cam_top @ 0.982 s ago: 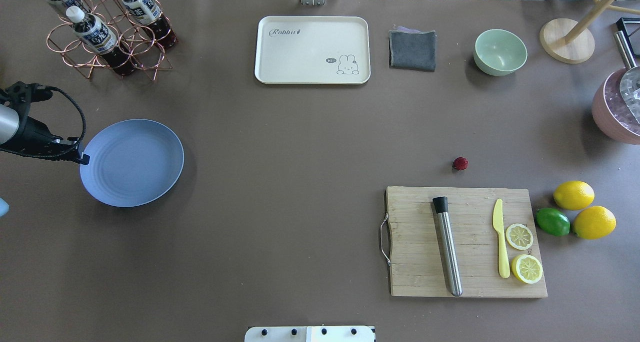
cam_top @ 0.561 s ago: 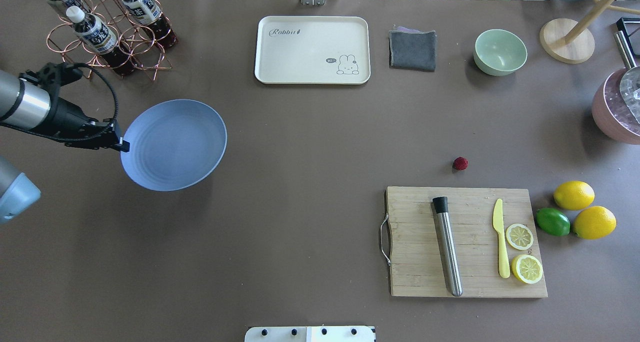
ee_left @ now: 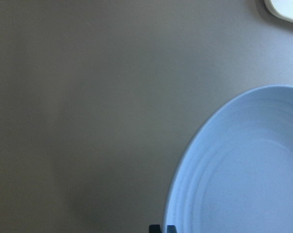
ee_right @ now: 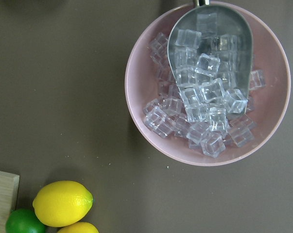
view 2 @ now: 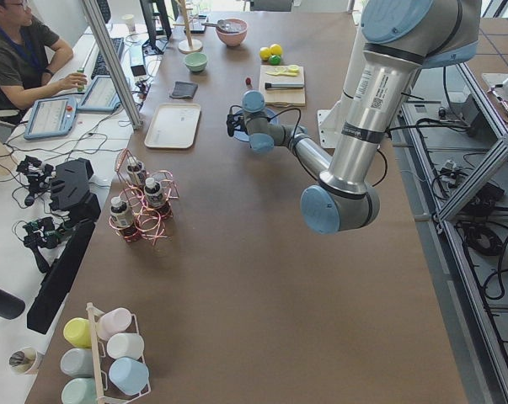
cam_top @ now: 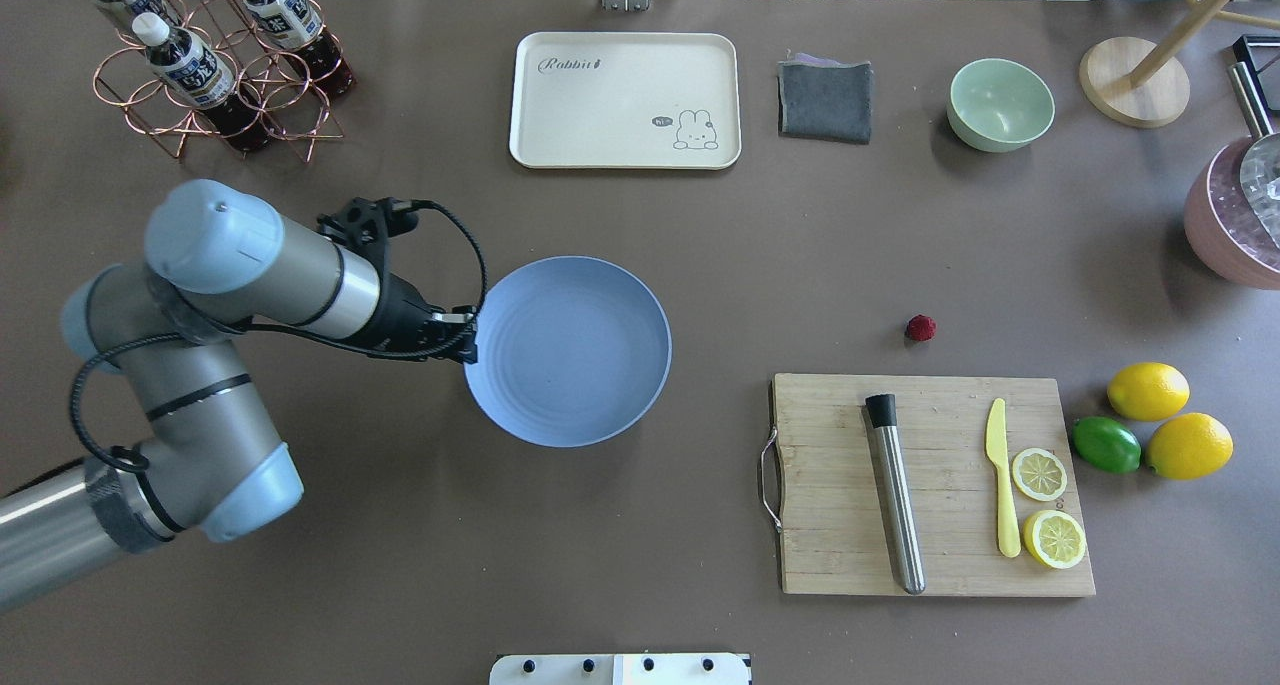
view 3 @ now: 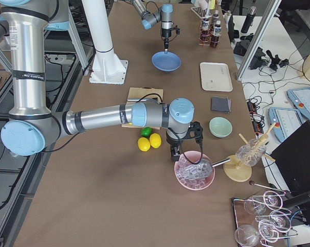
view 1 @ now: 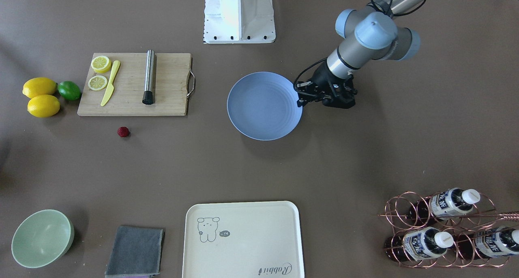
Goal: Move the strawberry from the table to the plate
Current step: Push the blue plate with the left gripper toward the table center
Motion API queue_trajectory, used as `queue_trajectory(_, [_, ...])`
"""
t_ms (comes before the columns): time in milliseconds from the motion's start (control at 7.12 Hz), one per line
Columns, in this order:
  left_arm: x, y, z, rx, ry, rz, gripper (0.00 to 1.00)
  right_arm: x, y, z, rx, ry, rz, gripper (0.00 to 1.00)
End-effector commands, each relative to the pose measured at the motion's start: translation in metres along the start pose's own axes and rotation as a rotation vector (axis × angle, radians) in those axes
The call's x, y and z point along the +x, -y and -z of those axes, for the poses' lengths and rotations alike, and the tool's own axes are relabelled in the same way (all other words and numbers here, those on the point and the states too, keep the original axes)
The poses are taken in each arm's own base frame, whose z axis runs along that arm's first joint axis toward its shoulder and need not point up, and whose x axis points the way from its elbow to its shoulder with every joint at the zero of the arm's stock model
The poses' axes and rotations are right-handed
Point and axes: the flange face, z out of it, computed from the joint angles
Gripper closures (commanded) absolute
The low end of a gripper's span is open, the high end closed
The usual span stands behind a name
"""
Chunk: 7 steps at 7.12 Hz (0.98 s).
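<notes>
The strawberry (cam_top: pixel 921 327) is a tiny dark-red berry lying on the brown table (cam_top: pixel 640 525), just beyond the cutting board's far edge. The light-blue plate (cam_top: pixel 568 350) is near the table's middle, well left of the berry, and casts a shadow below it. My left gripper (cam_top: pixel 468 349) is shut on the plate's left rim; in the left wrist view its fingertips (ee_left: pixel 162 228) pinch the plate (ee_left: pixel 243 170) at the bottom edge. My right gripper (view 3: pixel 176 154) hovers over the pink ice bowl at the far right, and I cannot tell whether it is open or shut.
A wooden cutting board (cam_top: pixel 830 445) carries a steel muddler, a yellow knife and lemon slices. Lemons (cam_top: pixel 1147 390) and a lime lie to its right. At the back stand a cream tray (cam_top: pixel 600 105), grey cloth (cam_top: pixel 825 100), green bowl (cam_top: pixel 1000 103) and bottle rack (cam_top: pixel 215 65).
My left arm has carried the plate from the table's left side to the right, toward the middle. The strawberry has not moved.
</notes>
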Motion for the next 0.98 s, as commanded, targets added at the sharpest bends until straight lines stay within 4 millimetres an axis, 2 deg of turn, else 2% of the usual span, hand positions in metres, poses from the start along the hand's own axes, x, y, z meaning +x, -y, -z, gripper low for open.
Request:
queue_trajectory(0, [0.043, -0.02, -0.04, 0.035, 0.031, -0.017, 1.0, -0.031, 0.021, -0.006, 0.008, 0.027, 0.02, 0.0])
queue_trajectory(281, [0.044, -0.014, -0.054, 0.033, 0.043, 0.005, 1.0, -0.051, 0.026, -0.003, 0.032, 0.052, 0.023, 0.0])
queue_trajectory(561, [0.043, -0.014, -0.058, 0.032, 0.046, 0.007, 1.0, -0.073, 0.032, -0.012, 0.022, 0.099, 0.005, 0.0])
queue_trajectory(702, [0.042, -0.011, -0.055, 0.038, 0.042, 0.0, 0.28, -0.094, 0.044, -0.013, 0.028, 0.108, -0.009, 0.0])
queue_trajectory(842, [0.041, 0.0, -0.041, 0.049, 0.032, 0.007, 0.03, -0.129, 0.057, -0.018, 0.013, 0.115, -0.037, 0.0])
